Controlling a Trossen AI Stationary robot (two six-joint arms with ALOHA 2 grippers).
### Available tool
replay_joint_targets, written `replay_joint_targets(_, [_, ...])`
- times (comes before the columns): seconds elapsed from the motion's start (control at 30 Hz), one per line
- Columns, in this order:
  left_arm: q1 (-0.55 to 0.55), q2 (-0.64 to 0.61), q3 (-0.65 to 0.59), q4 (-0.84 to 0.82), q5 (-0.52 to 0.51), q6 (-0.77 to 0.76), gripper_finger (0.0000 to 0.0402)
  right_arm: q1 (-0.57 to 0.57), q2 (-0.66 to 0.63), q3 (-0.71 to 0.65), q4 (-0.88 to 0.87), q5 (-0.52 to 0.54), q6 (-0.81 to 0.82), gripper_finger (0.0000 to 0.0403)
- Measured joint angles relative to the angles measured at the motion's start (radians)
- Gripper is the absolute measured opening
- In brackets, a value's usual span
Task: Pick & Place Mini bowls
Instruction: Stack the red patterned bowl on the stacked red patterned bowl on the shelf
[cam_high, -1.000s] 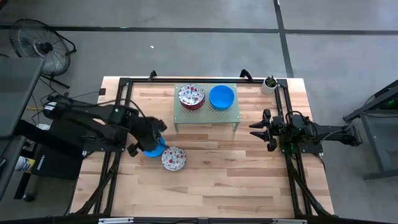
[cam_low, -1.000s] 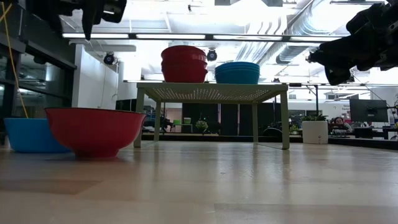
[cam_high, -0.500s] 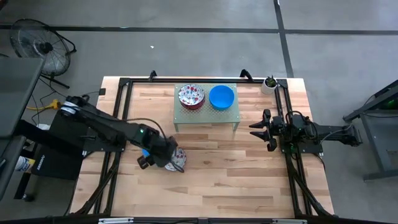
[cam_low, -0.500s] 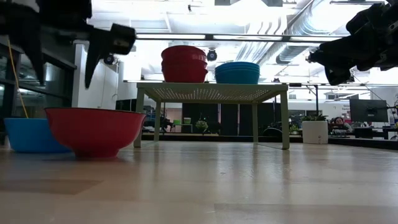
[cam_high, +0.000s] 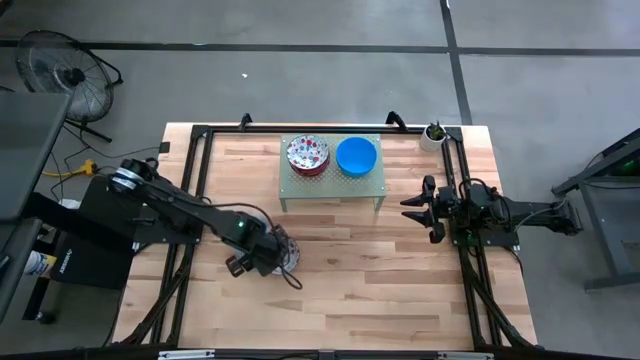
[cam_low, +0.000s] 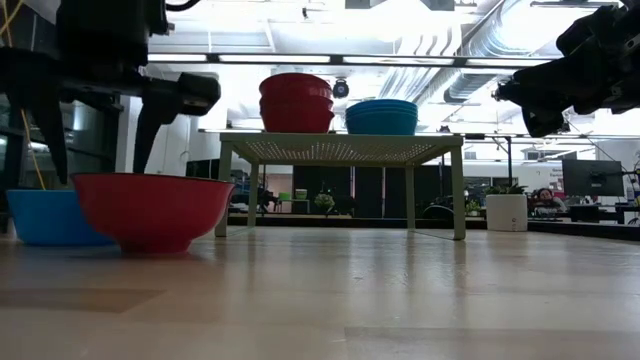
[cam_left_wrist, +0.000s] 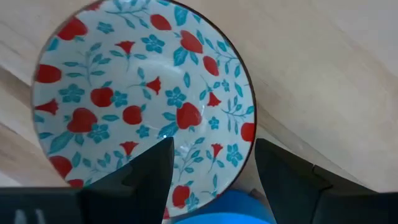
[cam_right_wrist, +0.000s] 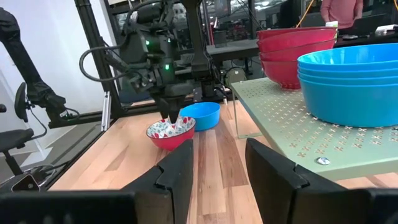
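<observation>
Two mini bowls sit on the wood at the table's left: a floral one (cam_left_wrist: 143, 93), red outside (cam_low: 152, 210), and a plain blue one (cam_low: 45, 217) beside it. My left gripper (cam_left_wrist: 214, 177) is open and points down over the floral bowl. One finger (cam_left_wrist: 155, 168) hangs over the inside, the other (cam_left_wrist: 280, 177) outside the rim, with gaps showing on both sides. In the high view the arm hides the blue bowl. More bowls stand stacked, red (cam_high: 307, 154) and blue (cam_high: 356, 156), on the pale green stand (cam_high: 332, 185). My right gripper (cam_high: 415, 208) waits open at the table's right.
A small potted plant (cam_high: 434, 133) stands at the far right corner. Black frame rails (cam_high: 195, 180) run along the table's left, right and far sides. Bare wood (cam_high: 350, 290) stretches across the near half of the table.
My left gripper has swung from above the blue bowl toward the table's right and near edge. It has come down and tipped steeper, so it now stands low over the floral bowl. Both bowls have stayed where they were.
</observation>
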Motion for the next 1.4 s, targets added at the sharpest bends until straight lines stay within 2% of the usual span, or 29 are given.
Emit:
replay_joint_targets(0.33, [-0.007, 0.022, 0.001, -0.002, -0.007, -0.001, 0.0215, 0.000, 0.000, 0.000, 0.000, 0.000, 0.000, 0.0134])
replay_joint_targets(0.63, [-0.007, 0.022, 0.001, -0.003, -0.006, -0.009, 0.0136, 0.000, 0.001, 0.000, 0.000, 0.000, 0.000, 0.0134])
replay_joint_targets(0.77, [-0.007, 0.022, 0.001, -0.002, -0.007, -0.009, 0.0118, 0.000, 0.001, 0.000, 0.000, 0.000, 0.000, 0.0134])
replay_joint_targets(1.17, [-0.012, 0.046, 0.001, 0.006, -0.024, 0.029, 0.0114, 0.000, 0.001, 0.000, 0.000, 0.000, 0.000, 0.0134])
replay_joint_targets(1.4, [-0.020, 0.050, 0.002, 0.009, -0.113, 0.053, 0.0114, 0.000, 0.001, 0.000, 0.000, 0.000, 0.000, 0.0134])
